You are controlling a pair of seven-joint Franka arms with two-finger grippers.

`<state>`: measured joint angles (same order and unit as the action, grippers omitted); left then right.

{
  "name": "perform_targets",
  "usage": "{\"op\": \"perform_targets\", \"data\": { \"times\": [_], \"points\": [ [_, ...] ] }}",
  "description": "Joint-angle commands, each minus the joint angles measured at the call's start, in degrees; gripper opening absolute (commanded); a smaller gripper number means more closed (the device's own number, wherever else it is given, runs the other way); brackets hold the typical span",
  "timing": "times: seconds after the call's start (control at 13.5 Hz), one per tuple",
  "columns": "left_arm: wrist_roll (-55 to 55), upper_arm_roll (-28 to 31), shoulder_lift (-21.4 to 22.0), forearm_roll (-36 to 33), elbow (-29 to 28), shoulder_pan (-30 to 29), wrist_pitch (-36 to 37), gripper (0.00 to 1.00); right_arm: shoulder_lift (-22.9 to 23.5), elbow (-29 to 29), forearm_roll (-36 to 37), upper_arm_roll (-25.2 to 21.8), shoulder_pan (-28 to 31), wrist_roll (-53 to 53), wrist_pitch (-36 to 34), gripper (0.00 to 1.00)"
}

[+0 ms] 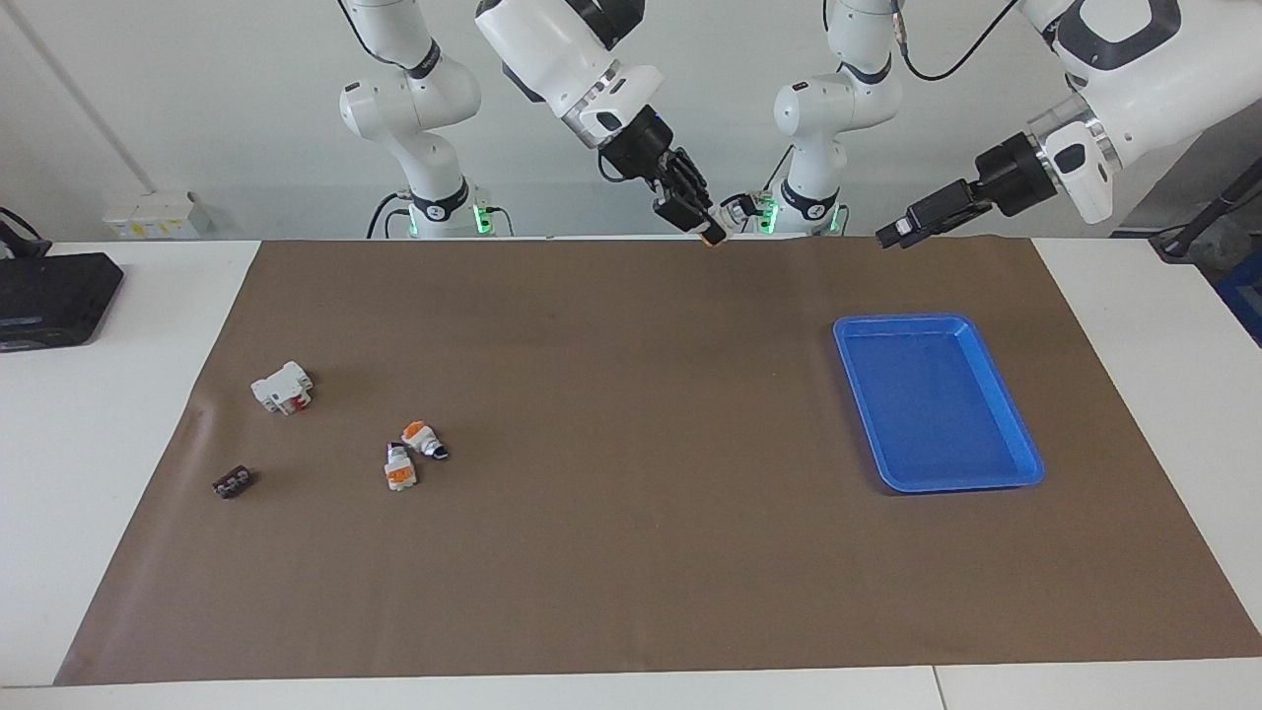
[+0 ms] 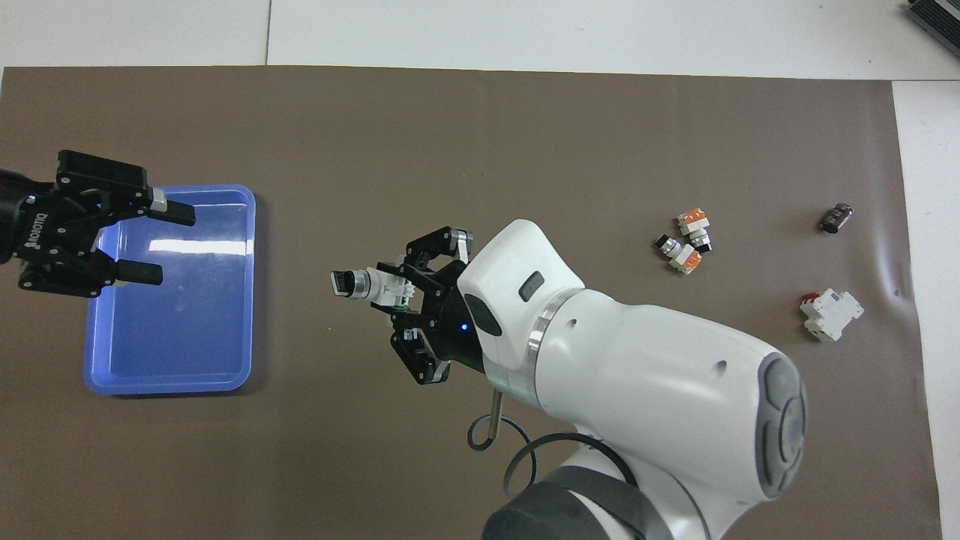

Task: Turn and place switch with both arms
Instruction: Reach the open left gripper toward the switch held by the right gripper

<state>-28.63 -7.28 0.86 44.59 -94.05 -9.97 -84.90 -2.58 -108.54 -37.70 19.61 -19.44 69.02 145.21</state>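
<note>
- A selector switch (image 2: 367, 286) is held clamped in the right tool (image 2: 411, 298), raised over the middle of the brown mat (image 1: 631, 552) on the desk (image 1: 99, 414), black knob end pointing toward the blue tray (image 2: 244, 300).
- The left tool (image 2: 161, 244) is seen over the tray's edge, fingers spread apart, nothing between them.
- Two more switches (image 1: 412, 454) lie together toward the right arm's end, near a white block with a red part (image 1: 282, 387).

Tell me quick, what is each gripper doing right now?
Left gripper: open, empty, over the blue tray.
Right gripper: shut on a switch, up over the mat.
</note>
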Motion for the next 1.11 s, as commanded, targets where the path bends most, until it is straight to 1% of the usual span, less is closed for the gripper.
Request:
{"op": "perform_targets", "data": {
  "times": [0.0,0.3,0.45,0.59,0.74,0.96,1.04],
  "points": [
    [-6.69,-1.76,-0.25,3.66,0.89,0.39,0.79,0.86,0.21,0.17,1.40,0.25,-0.43,-2.13,0.86,0.00],
    [-8.10,-5.72,0.28,4.89,0.45,0.48,1.84,0.84,0.21,0.17,1.40,0.25,-0.43,-2.22,0.95,0.00],
    [-7.85,-7.13,0.55,6.04,0.01,0.57,1.84,0.79,0.21,0.17,1.40,0.25,-0.43,-2.22,0.95,0.00],
    [-7.49,-7.57,0.46,6.04,-0.43,1.44,1.84,0.77,0.12,0.08,1.40,0.25,-0.43,-2.22,0.86,0.00],
    [-7.40,-7.66,0.46,6.39,-0.43,1.54,1.75,0.75,0.12,0.08,2.89,0.25,-0.43,-3.35,0.86,0.00],
    [-7.49,-7.75,0.46,6.82,-0.34,2.24,2.19,0.69,0.12,0.08,4.04,0.25,-0.51,-4.15,0.86,0.00],
    [-7.49,-7.75,0.46,7.35,-0.34,2.33,2.28,0.65,0.12,0.08,4.04,0.25,-0.43,-4.24,0.86,0.00]
  ]
}}
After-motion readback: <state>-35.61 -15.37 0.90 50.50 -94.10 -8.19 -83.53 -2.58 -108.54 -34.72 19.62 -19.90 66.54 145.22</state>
